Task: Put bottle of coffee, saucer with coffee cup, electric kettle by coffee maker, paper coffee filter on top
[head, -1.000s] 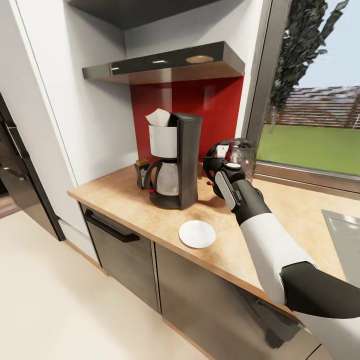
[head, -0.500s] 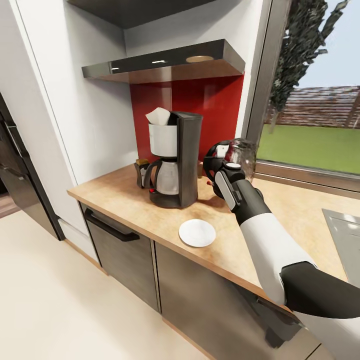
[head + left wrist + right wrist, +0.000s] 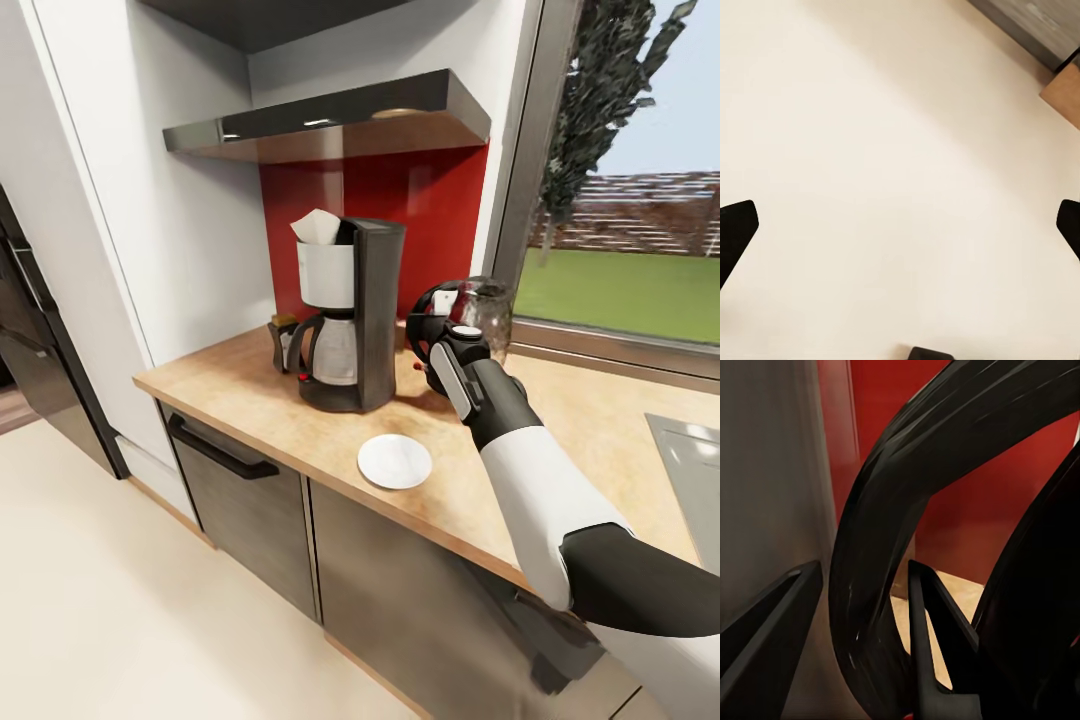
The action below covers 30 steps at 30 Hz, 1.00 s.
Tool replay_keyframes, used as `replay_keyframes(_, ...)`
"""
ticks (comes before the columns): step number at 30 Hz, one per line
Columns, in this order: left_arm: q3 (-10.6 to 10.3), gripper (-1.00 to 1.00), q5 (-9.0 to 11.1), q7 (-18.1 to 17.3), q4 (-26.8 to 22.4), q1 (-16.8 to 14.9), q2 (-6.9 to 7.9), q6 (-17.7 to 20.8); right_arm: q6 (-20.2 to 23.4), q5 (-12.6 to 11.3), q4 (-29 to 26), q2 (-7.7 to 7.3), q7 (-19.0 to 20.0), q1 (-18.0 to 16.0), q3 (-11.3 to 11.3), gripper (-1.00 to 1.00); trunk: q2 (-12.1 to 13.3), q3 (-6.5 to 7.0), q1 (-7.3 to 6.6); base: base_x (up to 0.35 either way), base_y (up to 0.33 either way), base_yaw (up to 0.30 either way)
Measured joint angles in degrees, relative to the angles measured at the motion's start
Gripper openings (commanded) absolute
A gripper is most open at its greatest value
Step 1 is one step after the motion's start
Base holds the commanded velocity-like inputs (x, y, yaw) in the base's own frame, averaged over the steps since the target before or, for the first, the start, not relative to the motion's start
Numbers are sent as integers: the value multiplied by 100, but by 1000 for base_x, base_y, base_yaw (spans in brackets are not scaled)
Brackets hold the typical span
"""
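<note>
Just above the desk [image 3: 250, 400], right of the coffee maker [image 3: 345, 315], the right hand [image 3: 432, 352] grips the kettle [image 3: 470, 310] by its black loop handle [image 3: 881, 577] — its fingers [image 3: 934, 622] straddle the loop in the right wrist view. Over the last second the kettle has moved slowly down; the camera has sunk with it. It is still held just above the counter beside the machine, being lowered. A filter [image 3: 317, 228] tops the maker, the bottle [image 3: 281, 340] stands just behind, and the saucer [image 3: 395, 462] lies bare — no cup yet. The left hand [image 3: 900, 247] hangs spread wide over floor.
</note>
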Motion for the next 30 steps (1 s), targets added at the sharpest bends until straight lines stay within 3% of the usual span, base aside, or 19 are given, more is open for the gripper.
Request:
replay_keyframes(12, 1, 100, 0, 0, 0, 0, 0, 3, -3, 2, 2, -1, 0, 1, 0, -100, -201, -90, 110, 0, 0, 0)
replay_keyframes(24, 1, 100, 0, 0, 0, 0, 0, 1, 0, 4, -4, -1, -2, -1, 1, -100, -202, -90, 110, 0, 0, 0)
replay_keyframes(30, 1, 100, 0, -1, 0, 0, 0, 2, 0, 5, -7, -1, -2, 0, 1, -100, -363, -162, 198, 0, 0, 0)
